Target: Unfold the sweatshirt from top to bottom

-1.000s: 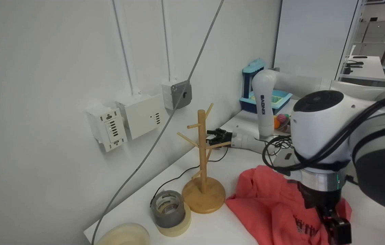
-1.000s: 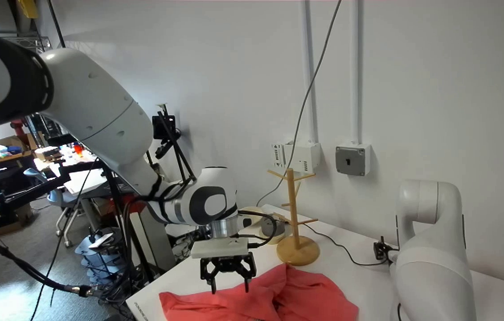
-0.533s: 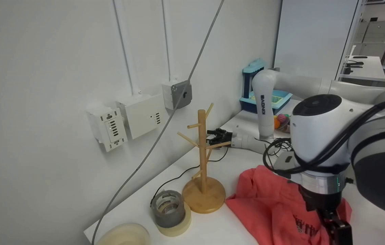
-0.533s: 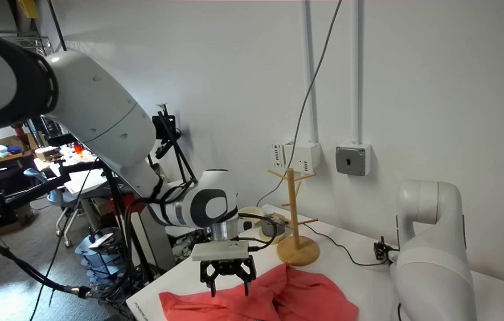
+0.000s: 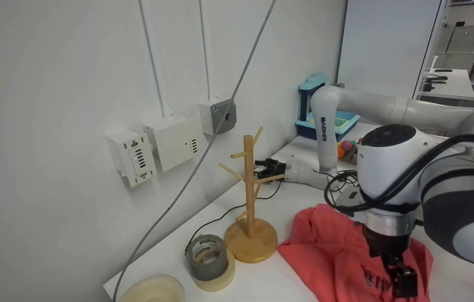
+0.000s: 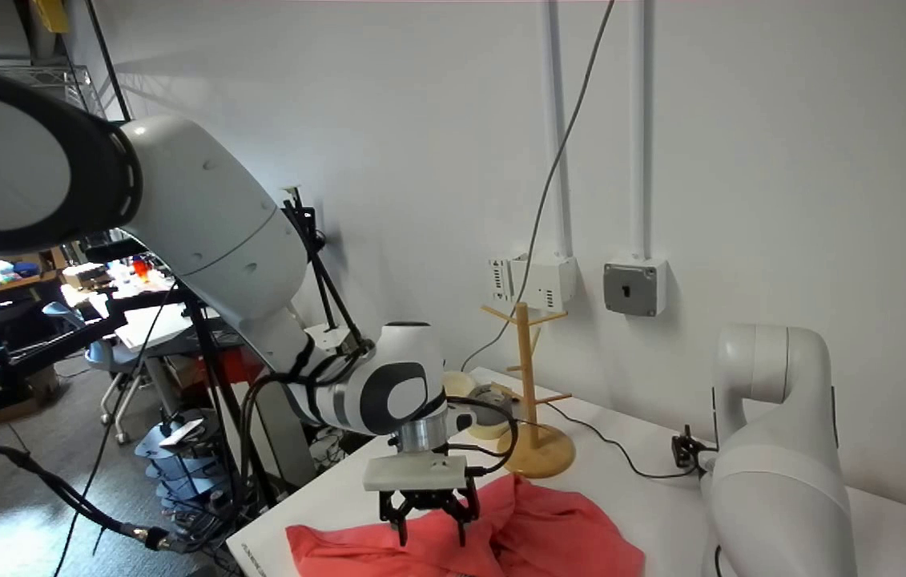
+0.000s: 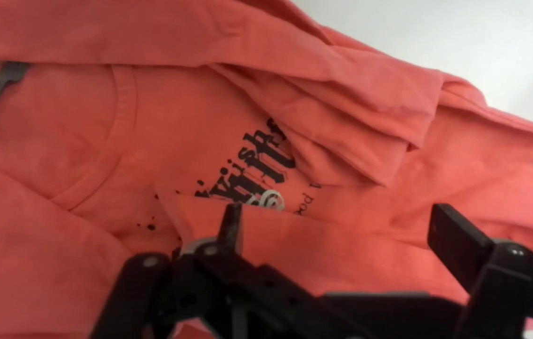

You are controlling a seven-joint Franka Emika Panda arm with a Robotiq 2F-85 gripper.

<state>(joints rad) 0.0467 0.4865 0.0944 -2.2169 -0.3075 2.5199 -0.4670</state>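
Note:
The coral-red sweatshirt (image 5: 325, 256) lies crumpled and partly folded on the white table; it also shows in an exterior view (image 6: 557, 533). In the wrist view the sweatshirt (image 7: 167, 94) fills most of the picture, with a round neckline and grey label at the left and dark lettering in the middle. Folded sleeves or flaps lie across the print from above and below. My gripper (image 6: 432, 538) points down over the sweatshirt, fingers wide apart and empty. In the wrist view the open gripper (image 7: 334, 212) shows fabric between its fingers. Whether the tips touch the fabric I cannot tell.
A wooden mug tree (image 5: 250, 239) stands beside the sweatshirt, with tape rolls (image 5: 207, 260) next to it. A second white arm (image 6: 781, 481) rests on the table along the wall. A blue toy basket (image 5: 304, 126) and coloured balls are at the far end. A thin black cable crosses the table.
My gripper has moved over the sweatshirt, a little down and to the right in an exterior view where both fingers show. It stays open. The sweatshirt has not visibly moved.

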